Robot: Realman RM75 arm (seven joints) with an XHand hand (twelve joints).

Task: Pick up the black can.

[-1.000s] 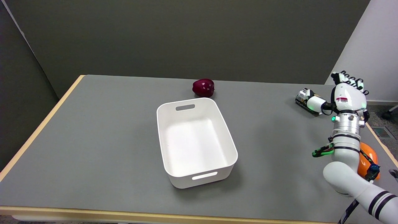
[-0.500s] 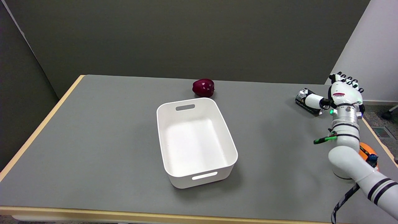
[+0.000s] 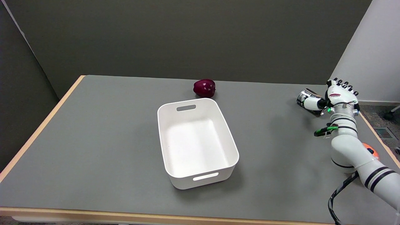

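The black can (image 3: 305, 96) lies on its side near the far right edge of the grey table (image 3: 93, 140), its shiny metal end turned toward the left of the picture. Any print on its dark body is too small and too covered to read. The right hand (image 3: 336, 97) sits right against it: the thumb lies across the can's near side and the other fingers (image 3: 342, 83) point up away from it, so the hand is not wrapped around the can, though whether the can is off the table cannot be told. A small red-and-white label shows on the back of the hand, its writing unreadable, and a green light glows at the wrist. Behind the white forearm an orange ball (image 3: 369, 150) peeks out at the table's right edge. Well apart, mid-table, stands a white plastic bin (image 3: 229, 137) with slotted handles. Just beyond its far rim rests a dark red apple (image 3: 204, 87).
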